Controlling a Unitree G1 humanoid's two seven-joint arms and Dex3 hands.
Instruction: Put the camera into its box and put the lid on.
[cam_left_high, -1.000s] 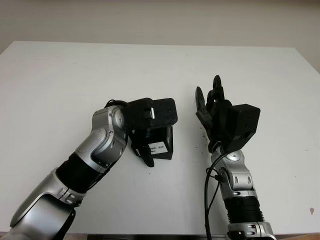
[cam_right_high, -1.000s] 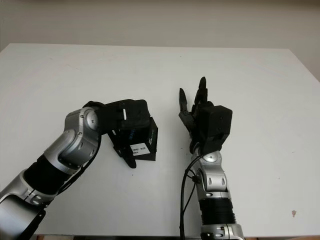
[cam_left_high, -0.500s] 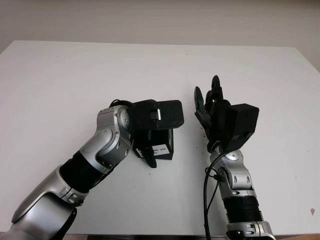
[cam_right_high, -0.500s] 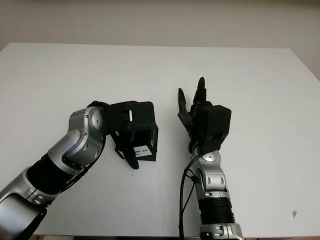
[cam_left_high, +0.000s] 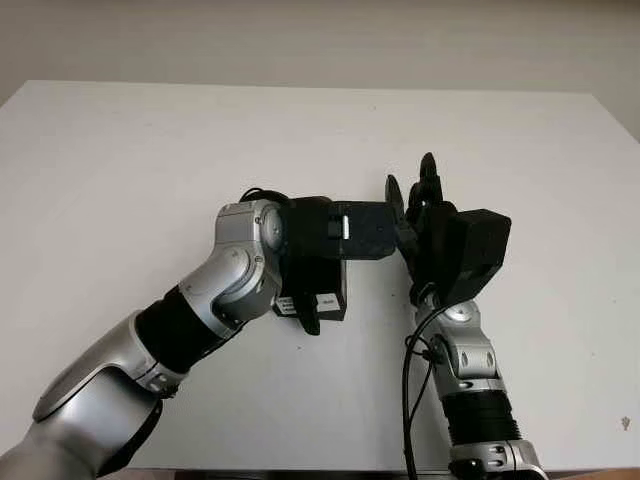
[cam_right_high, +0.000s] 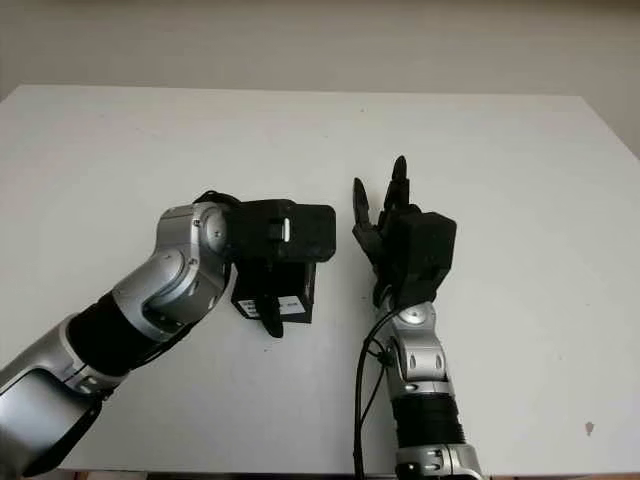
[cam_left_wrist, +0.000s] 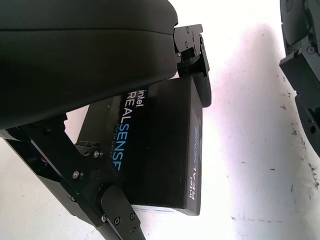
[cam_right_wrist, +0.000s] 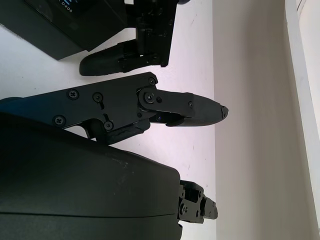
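A black box (cam_left_high: 334, 284) printed "Intel RealSense" (cam_left_wrist: 165, 145) lies shut, lid on, near the middle of the white table (cam_left_high: 150, 170). My left hand (cam_right_high: 281, 291) comes in from the left and is shut on the box. One finger (cam_left_wrist: 196, 60) is on the box's far edge, and the thumb (cam_left_high: 306, 320) hooks over its near side. The left hand's black shell covers the box's top. My right hand (cam_left_high: 411, 190) stands upright and open just to the right of the box. Its fingers (cam_right_wrist: 195, 107) point towards the far side of the table, close to the left hand's shell.
The table's far edge meets a pale wall, and its right edge (cam_left_high: 610, 130) runs down the side. A black cable (cam_left_high: 410, 400) loops beside my right forearm. A small dark mark (cam_left_high: 625, 423) sits at the front right.
My left hand has swung to the right over the box and now almost reaches the right hand's fingers. The box has turned squarer to the table. The right hand has barely moved.
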